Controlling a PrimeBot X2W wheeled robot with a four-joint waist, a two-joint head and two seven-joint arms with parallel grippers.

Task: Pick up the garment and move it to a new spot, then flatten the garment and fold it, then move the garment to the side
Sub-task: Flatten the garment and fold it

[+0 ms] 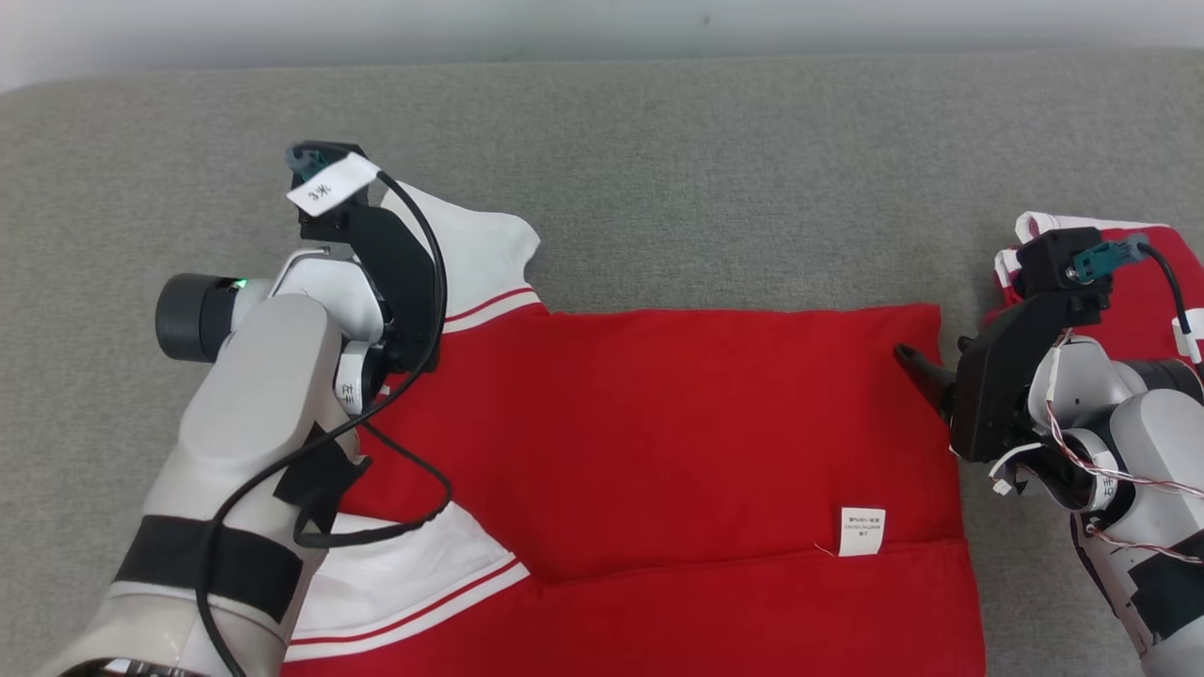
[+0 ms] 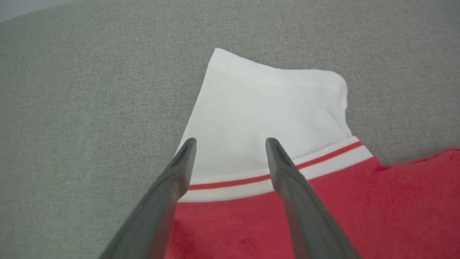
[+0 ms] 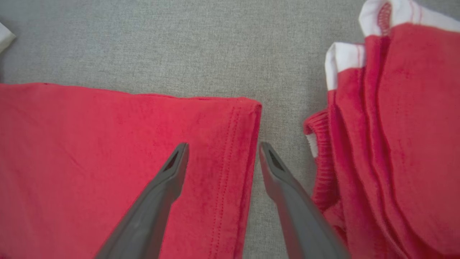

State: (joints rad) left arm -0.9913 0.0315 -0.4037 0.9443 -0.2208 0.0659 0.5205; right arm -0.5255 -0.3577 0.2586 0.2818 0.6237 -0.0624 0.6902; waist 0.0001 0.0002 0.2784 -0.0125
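Observation:
The garment (image 1: pixel 677 423), a red shirt with white sleeves, lies spread flat on the grey padded surface (image 1: pixel 658 169), a white care label (image 1: pixel 862 531) showing near its right side. My left gripper (image 2: pixel 230 142) hovers open over the far white sleeve (image 2: pixel 269 108), one finger near the sleeve's left edge, the other above the red-striped seam. My right gripper (image 3: pixel 222 145) is open, straddling the garment's stitched right hem (image 3: pixel 248 144): one finger over the red cloth, one over the grey surface. In the head view the right gripper (image 1: pixel 936 357) sits at the garment's far right corner.
A second red and white garment (image 1: pixel 1148 282) lies folded in a pile at the far right, just beyond my right wrist, also seen as layered red folds (image 3: pixel 395 144). Bare grey surface stretches behind the shirt and to its left. A pale wall runs along the back.

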